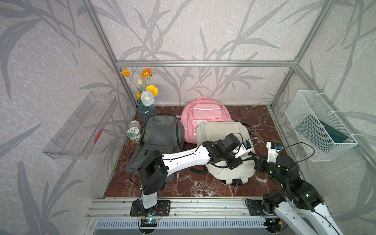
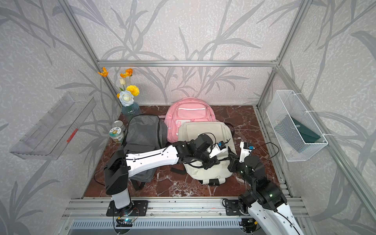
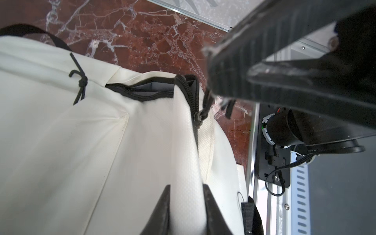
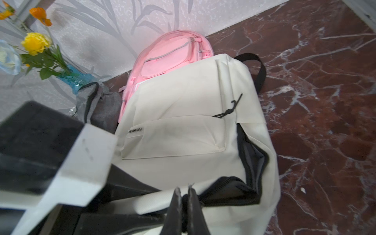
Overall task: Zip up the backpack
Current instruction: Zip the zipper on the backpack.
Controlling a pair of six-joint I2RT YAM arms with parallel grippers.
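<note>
Left wrist: I see left gripper [image 3: 186, 190] pinching a cream backpack [image 3: 81, 146] fold.
Right wrist: right gripper [image 4: 185, 192] clamped on zipper pull [image 4: 185, 200].
Cream backpack: worktop [image 1: 183, 183], just right of centre; zipper [image 3: 195, 95] partly open.

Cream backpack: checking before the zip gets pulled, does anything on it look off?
On the cream backpack, the main zipper gapes along its side, grey lining showing. The left end effector pinches a ridge of its fabric; nothing looks torn.

Leaf-patterned grey walls [image 1: 183, 30] enclose a red marble floor [image 1: 183, 187].
</note>
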